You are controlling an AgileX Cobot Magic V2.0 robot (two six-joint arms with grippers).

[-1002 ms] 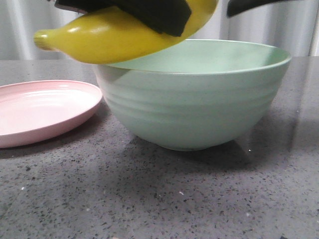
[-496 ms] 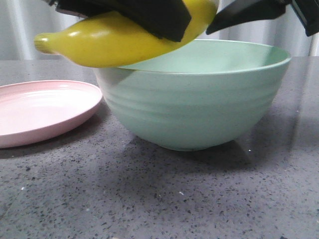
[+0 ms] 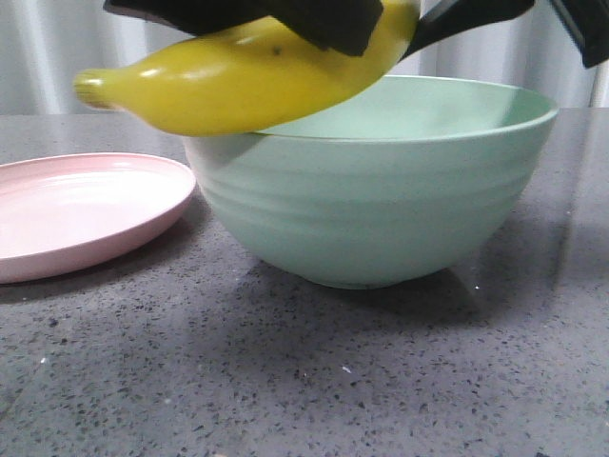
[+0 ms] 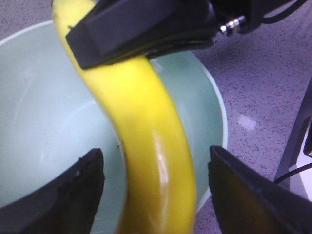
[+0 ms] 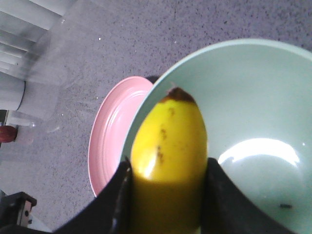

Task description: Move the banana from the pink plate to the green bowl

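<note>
Right, starting big with the counter (image 3: 314,381), a dark speckled grey slab carrying both dishes, and the story is a transfer well past halfway by my reading. On it sits the green bowl (image 3: 381,209), deep, ridged on the outside, and in both wrist views its pale interior has nothing in it apart from a tiny dark speck near the bottom and a bright glare patch. Just beside it, toward the robot's right, lies the pink plate (image 3: 86,214), shallow, raised rim, and bare as far as the front view shows; its rim comes very close to the bowl's wall, though I cannot tell if they touch. So the lift off the plate is done and the drop is what remains. Now the banana (image 3: 238,81): it hangs in the air across the bowl's plate-side rim, one end poking out beyond the rim toward the plate, the rest over the opening, not yet inside. Holding it is the right gripper (image 5: 168,200), its dark jaws clamped on either flank of the fruit, brown tip pointing away from the camera over the bowl. The left gripper (image 4: 156,190) hovers over the same bowl with its jaws spread wide on either side of the banana, touching nothing that I can see. My call: carry a little further over the centre, lower, and let go.
</note>
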